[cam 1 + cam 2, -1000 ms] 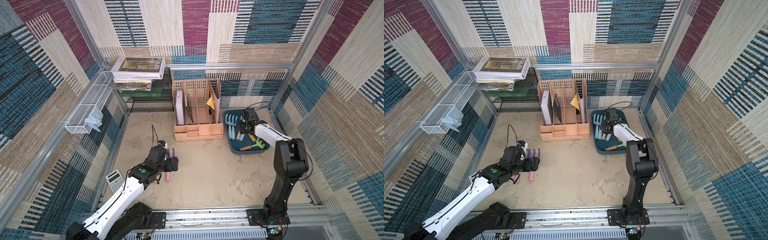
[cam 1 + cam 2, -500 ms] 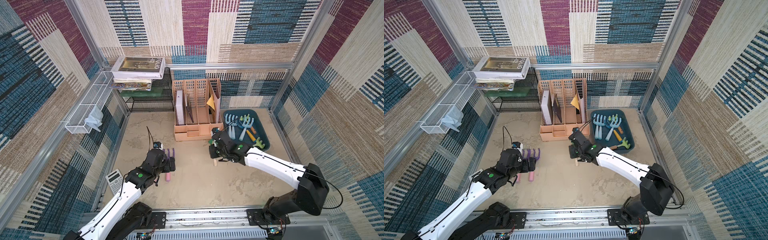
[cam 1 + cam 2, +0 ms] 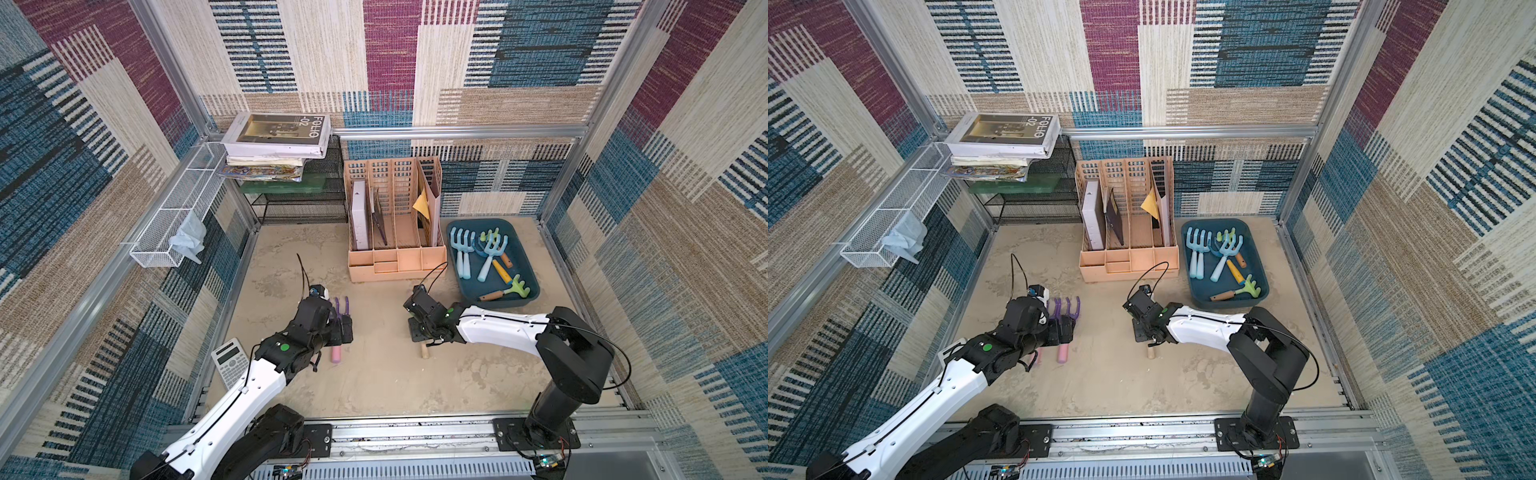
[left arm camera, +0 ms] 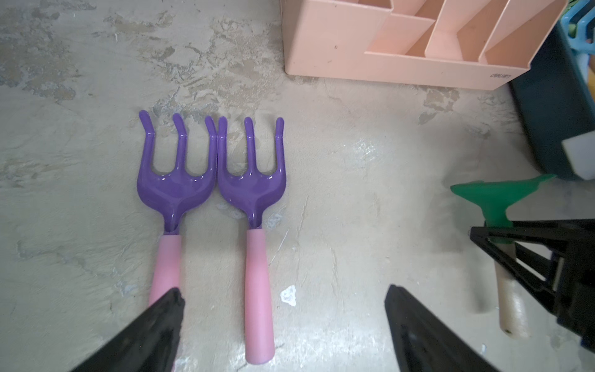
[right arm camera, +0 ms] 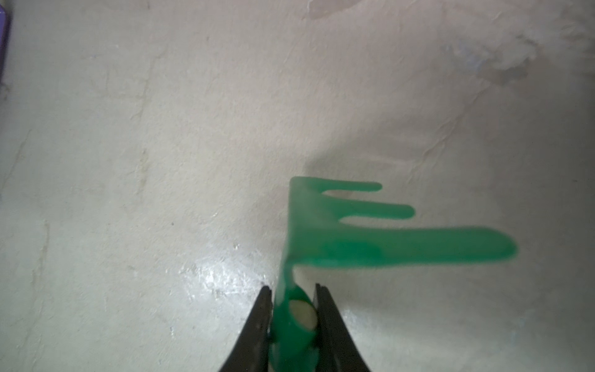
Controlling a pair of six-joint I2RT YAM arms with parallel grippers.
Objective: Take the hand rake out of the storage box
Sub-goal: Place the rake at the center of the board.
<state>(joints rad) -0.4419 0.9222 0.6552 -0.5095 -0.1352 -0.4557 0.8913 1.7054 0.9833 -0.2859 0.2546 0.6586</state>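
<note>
Nearby, purple rakes (image 4: 251, 180), peach organiser (image 4: 386, 61), storage box (image 4: 547, 112)

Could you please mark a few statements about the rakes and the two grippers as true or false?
1. The right gripper has its jaws shut on a green rake. True.
2. That rake lies inside the blue box. False: it is held well outside the box.
3. The left gripper has its jaws open. True.
4. Two purple rakes stand in the peach organiser. False: they lie side by side on the table.
</note>
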